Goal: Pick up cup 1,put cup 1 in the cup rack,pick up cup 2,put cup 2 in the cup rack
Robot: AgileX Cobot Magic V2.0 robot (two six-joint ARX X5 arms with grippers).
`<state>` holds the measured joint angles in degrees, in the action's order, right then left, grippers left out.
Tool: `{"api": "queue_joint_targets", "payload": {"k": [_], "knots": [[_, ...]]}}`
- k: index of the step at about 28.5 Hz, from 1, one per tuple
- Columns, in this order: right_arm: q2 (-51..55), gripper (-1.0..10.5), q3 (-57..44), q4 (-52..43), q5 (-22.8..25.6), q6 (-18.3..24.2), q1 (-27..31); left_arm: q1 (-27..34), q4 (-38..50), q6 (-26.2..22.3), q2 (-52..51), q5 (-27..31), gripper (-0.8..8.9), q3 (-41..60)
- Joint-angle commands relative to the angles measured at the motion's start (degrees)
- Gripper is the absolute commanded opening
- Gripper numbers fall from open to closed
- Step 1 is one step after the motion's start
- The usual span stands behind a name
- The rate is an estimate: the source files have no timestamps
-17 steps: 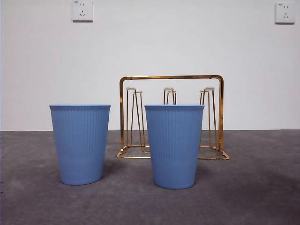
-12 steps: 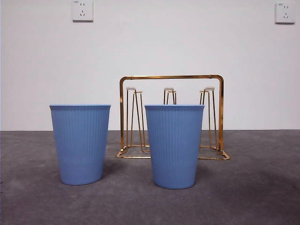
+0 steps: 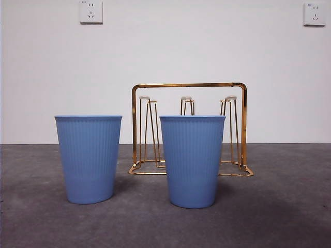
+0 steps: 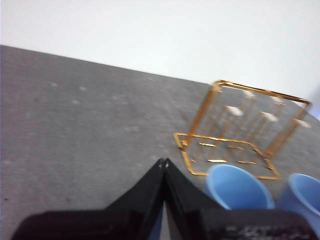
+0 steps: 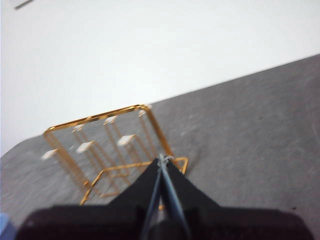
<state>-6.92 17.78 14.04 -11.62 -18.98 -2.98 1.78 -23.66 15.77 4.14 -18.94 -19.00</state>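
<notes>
Grey table (image 3: 289, 217), white wall behind; two blue cups stand upright before the rack (image 3: 189, 129), none hung yet; left gripper (image 4: 164, 162), jaws pressed together and empty, has both cups close; right gripper (image 5: 161, 159), likewise closed, faces only the rack.

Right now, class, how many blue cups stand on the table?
2. One blue cup stands off to the left of the cup rack in the front view; the other cup stands directly before it. None looks hidden.
</notes>
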Motion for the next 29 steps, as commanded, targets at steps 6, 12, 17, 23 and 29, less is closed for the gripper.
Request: {"api": "queue_joint_targets", "payload": {"k": [6,12,17,23,29], "knots": [[-12.15,-0.1,18.91,19.71,-7.19,9.53,-0.07,0.17,-10.21,-0.09,4.92,-5.64,-0.06,-12.24],[-21.84,-0.1,31.63,35.74,-10.14,17.73,-0.07,0.17,-20.44,-5.33,11.28,-8.2,-0.06,-21.38],[-27.98,-0.1,39.15,44.63,-13.94,21.49,-0.07,0.17,-28.7,-9.9,17.53,-11.08,-0.06,-28.11],[-34.71,0.0,45.81,52.3,-14.56,25.46,-0.07,-0.66,-32.59,-11.61,24.74,-14.03,-0.05,-33.55],[-38.14,4.5,46.69,52.87,-14.58,25.0,-0.07,-1.14,-32.46,-10.71,28.41,-20.9,5.43,-33.68]]}}
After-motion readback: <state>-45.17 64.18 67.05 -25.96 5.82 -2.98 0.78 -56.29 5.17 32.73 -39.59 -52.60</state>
